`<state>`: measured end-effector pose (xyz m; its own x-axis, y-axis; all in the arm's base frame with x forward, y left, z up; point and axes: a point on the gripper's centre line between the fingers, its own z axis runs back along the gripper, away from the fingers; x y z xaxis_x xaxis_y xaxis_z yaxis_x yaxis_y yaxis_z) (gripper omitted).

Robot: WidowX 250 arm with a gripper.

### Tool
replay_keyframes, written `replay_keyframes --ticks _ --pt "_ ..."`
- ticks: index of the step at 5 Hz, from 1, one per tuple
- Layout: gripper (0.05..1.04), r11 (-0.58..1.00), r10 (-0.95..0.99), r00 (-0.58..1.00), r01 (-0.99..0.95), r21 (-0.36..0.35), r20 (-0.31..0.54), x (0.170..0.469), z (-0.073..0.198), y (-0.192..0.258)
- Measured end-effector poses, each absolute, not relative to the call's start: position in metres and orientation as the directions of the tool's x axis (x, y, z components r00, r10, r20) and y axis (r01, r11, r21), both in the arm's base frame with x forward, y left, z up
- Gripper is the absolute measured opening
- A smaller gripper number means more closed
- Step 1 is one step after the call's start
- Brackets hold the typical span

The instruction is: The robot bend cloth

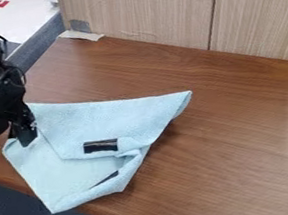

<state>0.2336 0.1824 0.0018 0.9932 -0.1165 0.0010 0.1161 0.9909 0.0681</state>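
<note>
Cloth point(94, 116) on table point(239, 141), 1 flap folded over, right side bunched. Pincer point(12, 139) at cloth's left edge, fingers apart. I'd call bend mostly done; left for me: maybe tidy fold, then back off.

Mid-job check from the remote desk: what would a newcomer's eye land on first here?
Most likely the pale blue cloth, partly folded and rumpled on the left part of the brown wood-grain tabletop. Next, the black patch near its middle, then the black gripper down at the cloth's left edge.
</note>
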Motion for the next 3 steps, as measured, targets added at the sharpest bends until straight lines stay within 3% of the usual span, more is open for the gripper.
replay_keyframes --ticks 1,3 --pt "0.952 0.987 -0.129 0.991 0.131 0.089 -0.02 0.2335 -0.0065 0.1863" --pt "0.382 0.984 -0.137 0.991 0.136 0.117 -0.001 0.2309 -0.0088 0.1945"
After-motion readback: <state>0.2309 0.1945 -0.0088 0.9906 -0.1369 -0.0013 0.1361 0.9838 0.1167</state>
